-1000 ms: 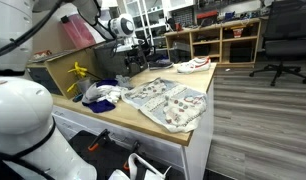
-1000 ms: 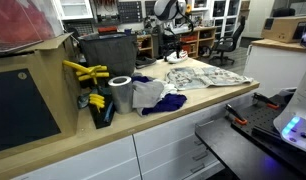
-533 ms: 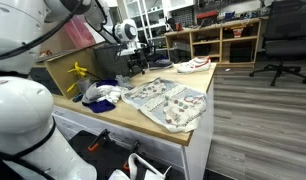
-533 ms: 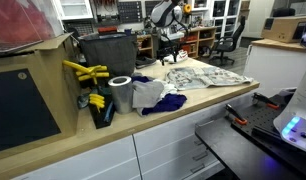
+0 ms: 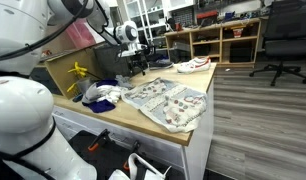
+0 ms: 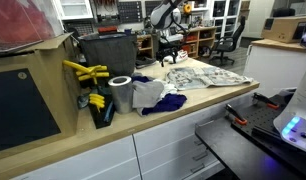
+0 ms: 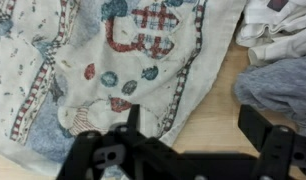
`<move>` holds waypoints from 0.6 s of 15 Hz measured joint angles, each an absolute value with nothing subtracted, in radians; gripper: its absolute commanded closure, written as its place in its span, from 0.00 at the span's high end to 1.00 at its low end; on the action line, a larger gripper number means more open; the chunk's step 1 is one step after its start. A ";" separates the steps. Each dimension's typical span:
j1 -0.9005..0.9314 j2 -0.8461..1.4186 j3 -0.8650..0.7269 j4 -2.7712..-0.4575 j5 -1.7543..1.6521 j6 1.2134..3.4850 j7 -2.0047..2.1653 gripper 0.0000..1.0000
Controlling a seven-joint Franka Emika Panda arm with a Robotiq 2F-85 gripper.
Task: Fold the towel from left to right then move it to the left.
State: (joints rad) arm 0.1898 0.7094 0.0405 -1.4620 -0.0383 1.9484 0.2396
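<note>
Gripper (image 7: 190, 112) is hanging wide open above the bench, holding nothing; in the wrist view I am looking down between its two dark fingers (image 7: 130, 118).

Going left to right across that view: the towel (image 7: 103, 60) is filling the left and middle, lying flat with its printed side up, showing red and grey shapes. Its hemmed edge is running down toward the space between the jaws. Next comes a strip of bare wooden table (image 7: 215, 120). At the far right, the separate heap of cloth (image 7: 278, 60), white above and blue-grey below, is sitting near the towel's edge.

In an exterior view, the heap of cloth (image 5: 101, 95) is lying left of the towel (image 5: 168, 100), which is spreading over the table (image 5: 121, 112) and stopping short of the front edge. The gripper (image 5: 139, 64) is hovering over the far end.

I am judging that the first step is in hand: the approach for the fold, with nothing folded or gripped yet. The next move is calling for a straight descent onto the towel's edge, a pinch that is catching only that one layer and staying clear of the heap, then a lift and a carry across.
</note>
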 measured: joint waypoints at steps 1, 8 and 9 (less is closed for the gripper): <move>0.190 0.710 0.041 -1.462 -0.038 1.948 0.240 1.00; 0.191 0.739 0.025 -1.464 -0.036 2.078 0.313 1.00; 0.191 0.749 0.023 -1.465 -0.036 2.102 0.338 1.00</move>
State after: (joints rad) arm 0.1910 0.7489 0.0233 -1.4655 -0.0362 2.1018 0.3384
